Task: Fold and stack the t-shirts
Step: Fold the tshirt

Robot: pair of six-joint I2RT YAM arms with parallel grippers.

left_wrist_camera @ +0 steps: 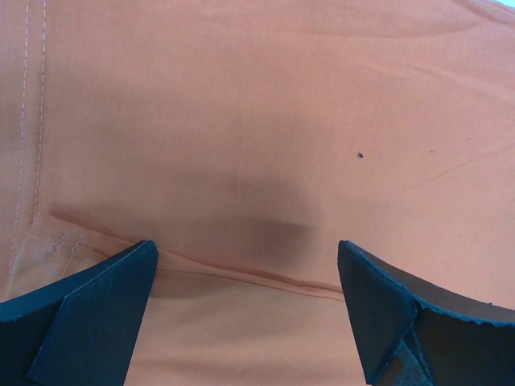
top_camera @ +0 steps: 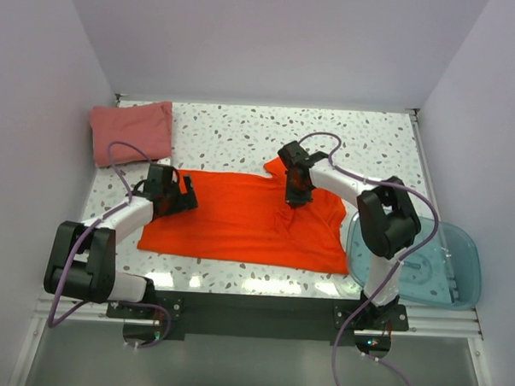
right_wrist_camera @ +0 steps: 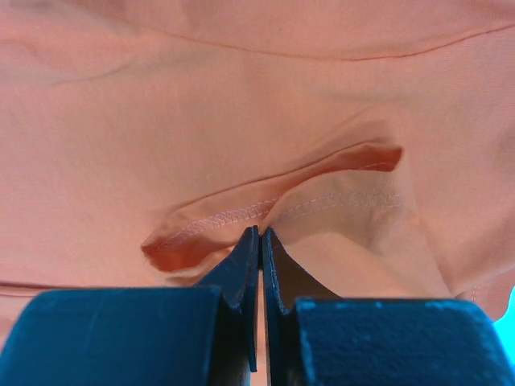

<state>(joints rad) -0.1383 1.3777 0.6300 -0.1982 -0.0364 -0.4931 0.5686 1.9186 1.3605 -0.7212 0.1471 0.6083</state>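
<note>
Orange-red shirt (top_camera: 248, 218): spread flat across the middle of the table (top_camera: 243, 132), with some rumpling toward its 2 o'clock corner.
Pink-red shirt (top_camera: 130, 132): a folded pad at the table's 10 o'clock corner, close beside the spread one. It looks like the base of the stack.
Blue tub (top_camera: 460, 262): at 4 o'clock, on the table's corner and jutting past the edge, just beside the spread shirt's corner.
Left gripper (left_wrist_camera: 245, 257): jaws spread wide and holding nothing, poised low over the shirt's 9 o'clock edge, with a seam line running between the fingers.
Right gripper (right_wrist_camera: 260, 233): jaws pressed together at the shirt's 1 o'clock area. The tips meet on a raised stitched hem (right_wrist_camera: 241, 211), so it appears to be pinching cloth.
Step in hand: straightening the rumpled cloth with the right gripper while the left waits, as I judge it.
Doing it well: ease the rumpled cloth flat with the right jaws, then let it go. Keep the pull low and gentle — a hard pull from the right would drag and bunch the cloth.
Risk: a thin pinch slipping off the hem.
</note>
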